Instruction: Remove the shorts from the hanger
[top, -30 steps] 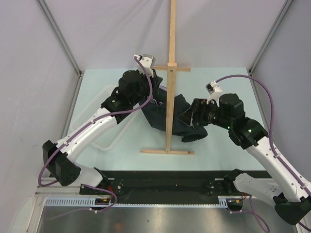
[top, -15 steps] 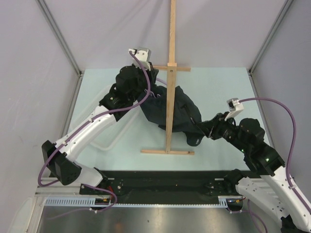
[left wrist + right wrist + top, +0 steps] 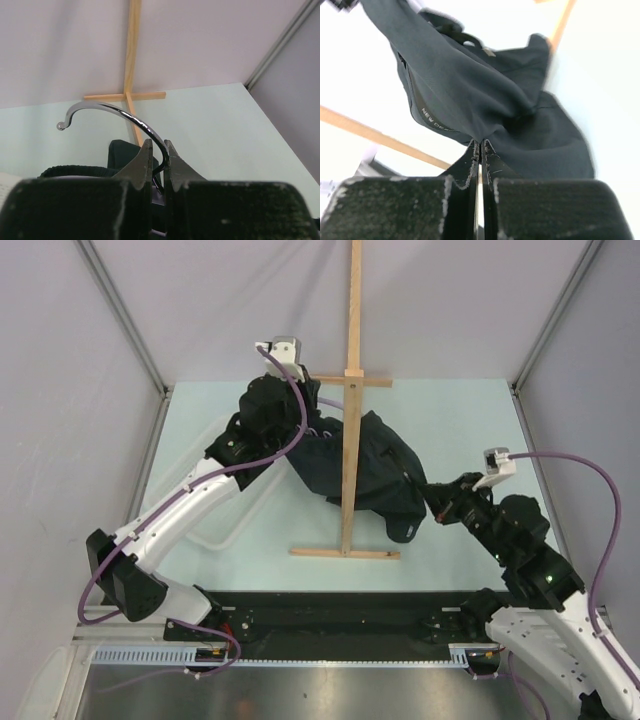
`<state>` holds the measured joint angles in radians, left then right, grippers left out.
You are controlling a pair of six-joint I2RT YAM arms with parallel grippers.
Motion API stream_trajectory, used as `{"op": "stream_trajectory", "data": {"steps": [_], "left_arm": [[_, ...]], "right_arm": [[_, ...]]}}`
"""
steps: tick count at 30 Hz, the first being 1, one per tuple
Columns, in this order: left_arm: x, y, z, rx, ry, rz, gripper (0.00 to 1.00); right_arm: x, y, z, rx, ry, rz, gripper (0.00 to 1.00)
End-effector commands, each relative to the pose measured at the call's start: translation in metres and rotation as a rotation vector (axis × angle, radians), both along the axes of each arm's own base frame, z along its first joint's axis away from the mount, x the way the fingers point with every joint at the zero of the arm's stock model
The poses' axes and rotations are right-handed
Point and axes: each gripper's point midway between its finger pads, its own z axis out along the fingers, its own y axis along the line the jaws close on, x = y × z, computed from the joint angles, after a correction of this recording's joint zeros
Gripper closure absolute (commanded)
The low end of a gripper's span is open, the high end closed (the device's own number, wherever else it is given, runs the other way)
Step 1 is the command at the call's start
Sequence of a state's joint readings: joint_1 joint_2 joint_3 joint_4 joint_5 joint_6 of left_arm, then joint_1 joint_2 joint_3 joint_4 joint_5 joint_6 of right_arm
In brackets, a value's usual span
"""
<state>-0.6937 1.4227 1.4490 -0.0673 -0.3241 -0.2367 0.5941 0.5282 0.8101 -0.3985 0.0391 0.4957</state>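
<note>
Quick headcount: one pair of shorts (image 3: 372, 475), one hanger (image 3: 117, 111), one wooden stand (image 3: 346, 535). Two arms, left arm (image 3: 190, 505) at 8 o'clock and right arm (image 3: 540, 580) at 4 o'clock. Two grippers: left gripper (image 3: 157, 150), right gripper (image 3: 480, 146). Two purple cables (image 3: 555, 454), one per arm. One clear tub (image 3: 205, 535) at 9 o'clock, one table (image 3: 450, 420).

Overhead rear view, close wrist views, shared shorts (image 3: 375, 475)

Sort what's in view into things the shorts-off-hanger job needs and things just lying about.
Job:
shorts
hanger
left gripper, jaws shut on the hanger
right gripper, jaws shut on the shorts

Lying about:
wooden stand
clear bin
</note>
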Motion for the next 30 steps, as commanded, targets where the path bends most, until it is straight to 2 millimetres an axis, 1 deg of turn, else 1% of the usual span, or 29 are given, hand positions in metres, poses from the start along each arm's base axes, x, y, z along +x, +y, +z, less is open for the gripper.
{"op": "stream_trajectory", "data": {"steps": [1, 2, 4, 5, 6, 9, 10, 12, 13, 14, 15, 16, 17, 19, 20, 21, 23, 25, 29, 30], "left_arm": [[-0.002, 0.027, 0.076, -0.225, -0.155, 0.127, 1.0], [-0.001, 0.032, 0.075, -0.23, -0.159, 0.156, 1.0], [0.001, 0.04, 0.075, -0.23, -0.165, 0.194, 1.0], [0.002, 0.042, 0.075, -0.23, -0.171, 0.205, 1.0], [0.002, 0.043, 0.075, -0.229, -0.176, 0.21, 1.0], [0.004, 0.048, 0.074, -0.235, -0.173, 0.233, 1.0], [0.003, 0.05, 0.076, -0.254, -0.159, 0.237, 1.0], [0.006, 0.051, 0.073, -0.268, -0.132, 0.247, 1.0], [0.006, 0.052, 0.075, -0.3, -0.119, 0.246, 1.0], [0.008, 0.054, 0.071, -0.302, -0.103, 0.253, 1.0], [0.008, 0.053, 0.071, -0.337, -0.087, 0.242, 1.0], [0.009, 0.054, 0.064, -0.339, -0.057, 0.244, 1.0], [0.012, 0.062, 0.064, -0.36, -0.046, 0.256, 1.0], [0.014, 0.063, 0.057, -0.412, -0.005, 0.237, 1.0], [0.018, 0.071, 0.057, -0.432, -0.001, 0.247, 1.0], [0.019, 0.069, 0.055, -0.471, 0.021, 0.222, 1.0], [0.025, 0.076, 0.047, -0.499, 0.043, 0.228, 1.0], [0.027, 0.073, 0.041, -0.537, 0.069, 0.201, 1.0], [0.034, 0.073, 0.032, -0.58, 0.115, 0.183, 1.0], [0.035, 0.072, 0.032, -0.604, 0.123, 0.179, 1.0]], "right_arm": [[-0.006, -0.046, -0.003, 0.048, -0.012, -0.214, 1.0], [-0.007, -0.058, -0.004, 0.053, -0.012, -0.27, 1.0], [-0.015, -0.071, -0.007, 0.066, -0.012, -0.306, 1.0], [-0.022, -0.078, -0.005, 0.091, -0.035, -0.32, 1.0], [-0.025, -0.081, -0.004, 0.107, -0.046, -0.323, 1.0], [-0.034, -0.087, -0.009, 0.117, -0.04, -0.325, 1.0], [-0.036, -0.088, -0.016, 0.101, -0.022, -0.325, 1.0], [-0.04, -0.092, -0.023, 0.097, -0.004, -0.335, 1.0], [-0.042, -0.092, -0.022, 0.114, -0.01, -0.328, 1.0], [-0.044, -0.092, -0.02, 0.127, -0.019, -0.328, 1.0], [-0.045, -0.096, -0.018, 0.14, -0.024, -0.34, 1.0], [-0.046, -0.103, -0.018, 0.15, -0.008, -0.376, 1.0], [-0.047, -0.105, -0.018, 0.155, -0.003, -0.389, 1.0], [-0.051, -0.113, -0.014, 0.198, -0.012, -0.417, 1.0], [-0.053, -0.115, -0.011, 0.219, -0.022, -0.421, 1.0], [-0.056, -0.119, -0.011, 0.231, -0.024, -0.433, 1.0], [-0.059, -0.127, -0.009, 0.237, -0.025, -0.463, 1.0], [-0.06, -0.132, -0.01, 0.238, -0.017, -0.489, 1.0], [-0.06, -0.136, -0.006, 0.239, -0.027, -0.501, 1.0], [-0.06, -0.136, -0.006, 0.238, -0.029, -0.507, 1.0]]}}
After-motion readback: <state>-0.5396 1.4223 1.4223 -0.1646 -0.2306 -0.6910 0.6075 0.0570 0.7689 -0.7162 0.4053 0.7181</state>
